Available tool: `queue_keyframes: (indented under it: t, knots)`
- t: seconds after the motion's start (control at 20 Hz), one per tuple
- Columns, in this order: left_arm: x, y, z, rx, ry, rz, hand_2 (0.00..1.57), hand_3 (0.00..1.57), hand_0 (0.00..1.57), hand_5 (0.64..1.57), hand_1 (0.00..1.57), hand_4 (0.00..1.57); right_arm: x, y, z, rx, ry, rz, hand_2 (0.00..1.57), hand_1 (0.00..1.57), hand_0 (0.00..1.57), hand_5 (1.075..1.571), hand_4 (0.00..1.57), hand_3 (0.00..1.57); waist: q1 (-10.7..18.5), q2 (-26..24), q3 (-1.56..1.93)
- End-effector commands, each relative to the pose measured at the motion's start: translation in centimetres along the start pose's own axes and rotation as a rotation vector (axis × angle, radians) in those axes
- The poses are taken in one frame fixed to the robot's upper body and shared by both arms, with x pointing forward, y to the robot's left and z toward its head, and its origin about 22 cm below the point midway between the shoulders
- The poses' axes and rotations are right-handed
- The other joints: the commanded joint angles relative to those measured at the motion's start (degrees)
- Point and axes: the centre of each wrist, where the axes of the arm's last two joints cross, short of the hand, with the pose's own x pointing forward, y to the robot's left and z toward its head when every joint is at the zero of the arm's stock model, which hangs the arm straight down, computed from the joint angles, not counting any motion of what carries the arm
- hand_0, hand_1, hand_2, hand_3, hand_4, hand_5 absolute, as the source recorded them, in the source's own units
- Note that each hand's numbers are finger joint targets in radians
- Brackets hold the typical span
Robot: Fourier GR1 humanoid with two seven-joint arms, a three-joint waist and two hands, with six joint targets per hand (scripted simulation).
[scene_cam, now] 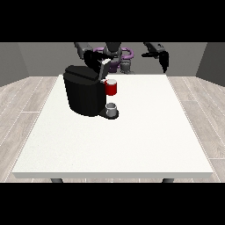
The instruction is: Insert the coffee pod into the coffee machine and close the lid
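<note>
A black coffee machine [83, 94] stands on the left half of the large white table [132, 140], set back toward the far edge and leaving only a narrow strip of white between it and the table's left edge. The near half of the table lies open right up to the front edge, and the whole right side stretches bare to the right edge. A small grey cup [112, 108] sits on the machine's base at its right foot. Just above it, a red holder [111, 88] with a pale rim juts from the machine's right face. The hand at the view's left [97, 58] hangs over the machine's top, close to a light-coloured raised lid part [105, 69]; whether it has hold of anything cannot be told, and the coffee pod itself cannot be made out. Far to the right, well apart from the machine, the hand at the view's right [164, 59] hovers over the table's back edge, fingers hanging down straight and carrying nothing.
</note>
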Motion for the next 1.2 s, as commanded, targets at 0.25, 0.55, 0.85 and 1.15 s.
queue_keyframes:
  t: [0.25, 0.55, 0.85, 1.15]
  knots:
    - [0.4, -1.2, -1.0, 0.006, -0.02, -0.007, 0.0, 0.0, 0.0, 1.571, 0.0, 0.16, 2.9, 0.2, -2.3, 0.062, -0.061, 0.111, 0.0, 0.0, 0.0, 1.571, 0.12, 0.0, 0.8, 2.3, 0.02]
    - [-0.3, -0.7, 0.3, -0.003, -0.017, -0.018, 0.0, 0.0, 0.0, 1.571, 0.0, 0.0, 1.6, 2.9, -1.9, 0.079, -0.039, 0.105, 0.0, 0.0, 0.0, 1.571, 0.12, 0.0, 0.9, -0.2, 0.02]
    - [-0.2, -0.5, 0.6, 0.011, -0.039, -0.012, 0.0, 0.0, 0.0, 1.571, 0.0, 0.2, 1.4, 4.6, -1.2, 0.152, -0.081, 0.015, 0.0, 0.0, 0.0, 1.571, 0.13, 0.0, -0.5, -3.5, 0.03]
    - [-4.2, 0.8, 2.8, 0.065, 0.033, 0.028, 0.0, 0.0, 0.0, 1.571, 0.0, 0.19, -2.2, 8.2, 4.4, 0.207, -0.058, -0.187, 0.0, 0.0, 0.0, 1.571, 0.29, 0.0, -6.8, -9.3, 0.01]
